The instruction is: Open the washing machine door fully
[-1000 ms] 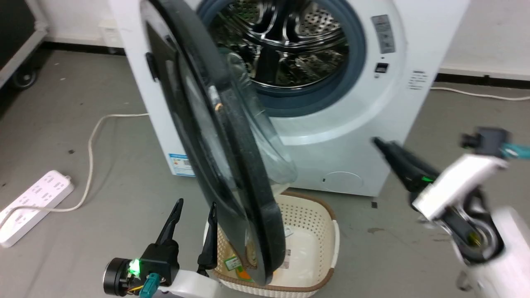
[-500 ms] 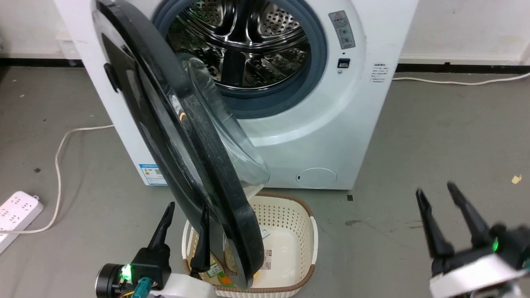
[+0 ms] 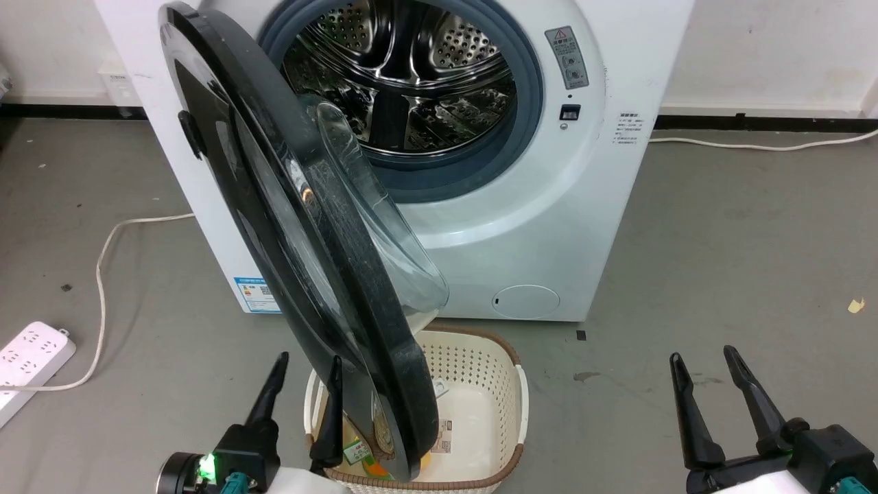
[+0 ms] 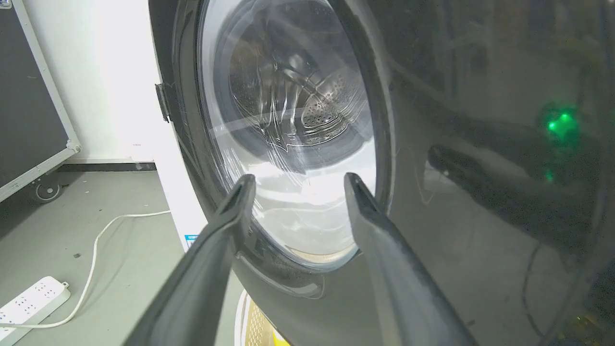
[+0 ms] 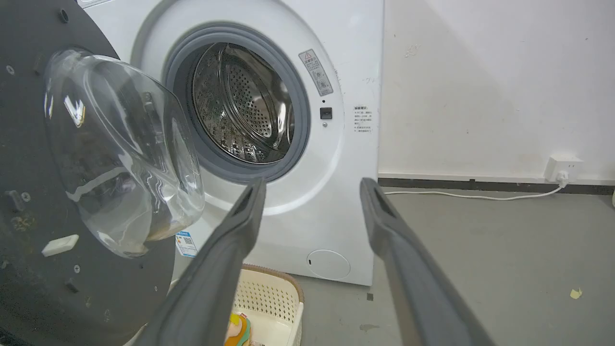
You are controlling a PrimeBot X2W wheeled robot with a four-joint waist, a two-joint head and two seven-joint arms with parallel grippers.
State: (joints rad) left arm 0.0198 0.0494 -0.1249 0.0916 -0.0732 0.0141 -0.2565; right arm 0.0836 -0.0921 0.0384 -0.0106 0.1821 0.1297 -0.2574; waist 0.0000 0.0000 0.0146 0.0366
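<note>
The white washing machine (image 3: 549,226) stands ahead with its steel drum (image 3: 405,75) exposed. Its door (image 3: 288,226), a black disc with a bulging clear glass bowl (image 3: 384,233), is swung out toward me, hinged on the left, edge-on in the head view. My left gripper (image 3: 307,367) is open at the lower left, just outside the door's black outer face (image 4: 480,192), nothing between its fingers. My right gripper (image 3: 703,363) is open at the lower right, well clear of the machine. In the right wrist view the door's inner side (image 5: 57,158) shows at left.
A cream perforated basket (image 3: 507,391) with small items sits on the floor under the door's lower edge. A white power strip (image 3: 27,360) and its cord (image 3: 103,254) lie at left. Another cord (image 3: 754,145) runs along the back wall. Grey floor spreads on the right.
My right arm came down from beside the machine to low on the right, fingers now pointing up. The camera view shifted. The left gripper and the door stand much as before.
</note>
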